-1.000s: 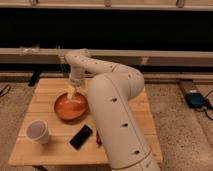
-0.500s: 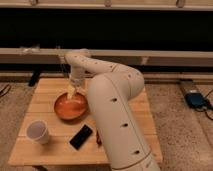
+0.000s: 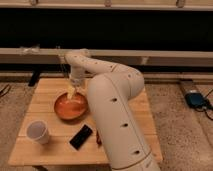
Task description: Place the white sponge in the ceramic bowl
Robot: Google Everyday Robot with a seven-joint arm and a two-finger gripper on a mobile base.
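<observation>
Nothing has shifted in the last second: arm, bowl and the loose items lie exactly as they did. The robot's bulky white arm point(image 3: 115, 105) rises from the near right corner of the wooden table point(image 3: 45, 90) and curls back toward the far left, so that its end effector point(image 3: 73, 86) hangs pointing down over the wide, glossy orange-brown ceramic bowl point(image 3: 67, 110), which sits in the left half of the table, roughly midway between the far and near edges. At the tip shows one of the gripper's own cream-coloured fingers, just above the bowl's far side and inside its rim line. Whether the end effector is clamped on the sponge or is open cannot be told. The pose is a low one at the bowl's far rim. A white paper cup point(image 3: 38, 132) stands by the near left corner and a black phone point(image 3: 81, 136) lies along the near edge, both well clear of the descent.
</observation>
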